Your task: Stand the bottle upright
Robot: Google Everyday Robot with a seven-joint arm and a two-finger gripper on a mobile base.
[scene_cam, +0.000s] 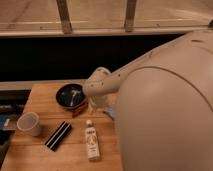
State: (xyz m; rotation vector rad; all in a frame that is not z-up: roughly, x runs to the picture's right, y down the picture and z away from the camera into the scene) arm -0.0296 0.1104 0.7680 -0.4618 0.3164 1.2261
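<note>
The bottle (91,140) is small, slim and white, with a white cap and a dark-printed white label. It lies flat on the wooden table (45,157), cap pointing away from me, near the front edge. My gripper (94,104) hangs at the end of the large cream arm (150,100). It is just behind and above the bottle's cap, beside the bowl's right rim, and does not touch the bottle.
A dark bowl (70,95) sits behind the bottle to the left. A black bar with two white stripes (58,135) lies left of the bottle. A white cup (29,123) stands at the far left. A blue item (110,113) shows under the arm.
</note>
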